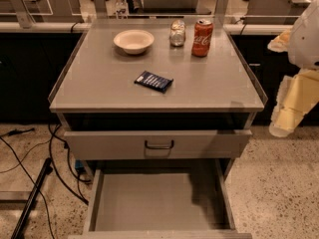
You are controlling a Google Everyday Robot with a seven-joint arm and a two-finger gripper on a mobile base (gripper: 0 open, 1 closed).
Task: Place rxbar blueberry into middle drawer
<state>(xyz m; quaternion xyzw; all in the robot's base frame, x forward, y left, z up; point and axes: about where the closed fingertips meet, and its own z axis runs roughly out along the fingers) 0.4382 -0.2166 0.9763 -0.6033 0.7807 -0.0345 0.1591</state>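
Observation:
The rxbar blueberry (153,81), a flat dark blue bar with white print, lies on the grey cabinet top (99,88), a little left of centre. The middle drawer (149,203) is pulled out below, and its plain grey floor holds nothing. My gripper (288,114) hangs at the right edge of the view, beside the cabinet's right front corner. It is off the top, well to the right of the bar, and touches nothing.
A cream bowl (133,41), a small silver can (177,33) and a red soda can (202,37) stand at the back of the top. A drawer front with a black handle (159,145) sits above the open drawer. Cables (30,168) lie on the floor at left.

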